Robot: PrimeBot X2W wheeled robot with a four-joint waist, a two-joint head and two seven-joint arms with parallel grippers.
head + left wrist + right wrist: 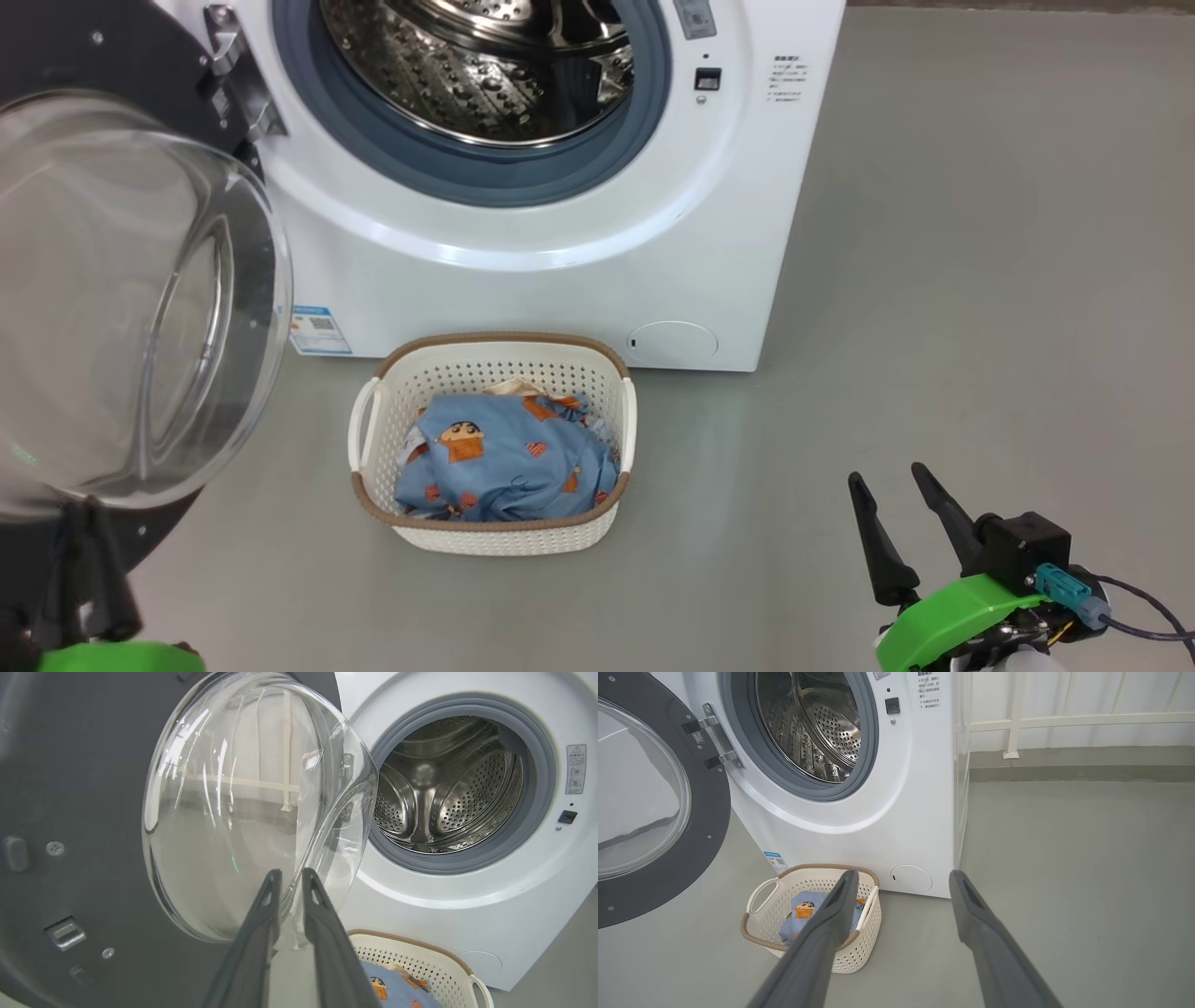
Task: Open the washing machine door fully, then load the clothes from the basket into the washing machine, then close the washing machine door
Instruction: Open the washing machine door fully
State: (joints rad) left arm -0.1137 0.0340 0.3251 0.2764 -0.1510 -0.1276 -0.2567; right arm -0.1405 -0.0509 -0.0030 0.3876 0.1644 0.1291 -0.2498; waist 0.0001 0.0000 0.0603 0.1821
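Currently the left end effector [290,876] is narrow, with just a slim gap between its fingers. Its tips are right up against the lower edge of the bulging glass of the washing machine door [243,812]. Can't tell if it pinches the glass or only touches it. That door stands wide open, dark inner rim facing out, with the hinge [233,84] above and to the right of this end effector.

The right end effector [887,474] is spread wide and empty, hovering over the grey floor [980,327]. Ahead and to the left of it, well apart, the basket [495,342] sits on the floor just in front of the washing machine [560,280]. From the left end effector the basket is off to the right.

The clothes [504,457] are heaped inside the basket, blue cartoon print on top, with a bit of cream piece at the far side. The drum [485,65] mouth lies beyond the basket, up ahead of both end effectors.
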